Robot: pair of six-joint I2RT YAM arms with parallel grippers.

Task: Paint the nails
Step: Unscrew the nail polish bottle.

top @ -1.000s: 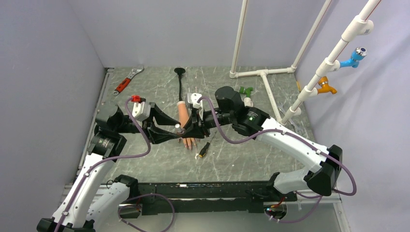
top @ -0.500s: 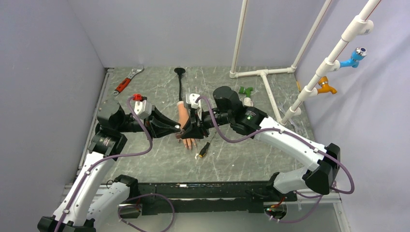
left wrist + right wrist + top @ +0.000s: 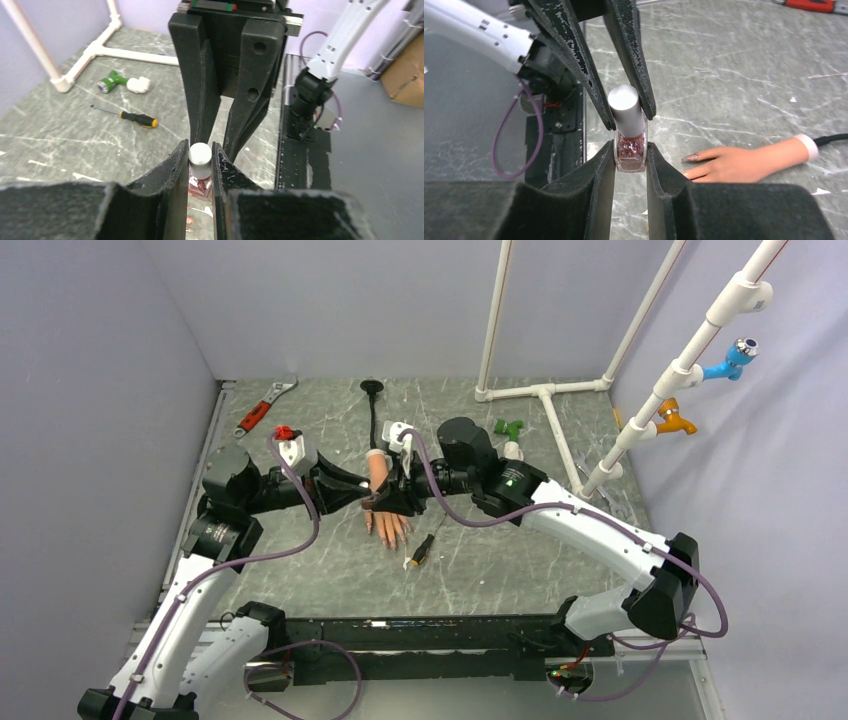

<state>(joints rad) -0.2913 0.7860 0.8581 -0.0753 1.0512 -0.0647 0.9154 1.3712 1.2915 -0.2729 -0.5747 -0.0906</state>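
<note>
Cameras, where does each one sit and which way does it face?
Top external: above and behind, looking down at the table; left arm and right arm meeting over the hand.
Left wrist: on the left arm, facing right; left gripper closed on the cap.
Right wrist: on the right arm, facing left; right gripper holding the bottle.
Wrist views share cap, bottle, both grippers; top and right wrist share the hand.
</note>
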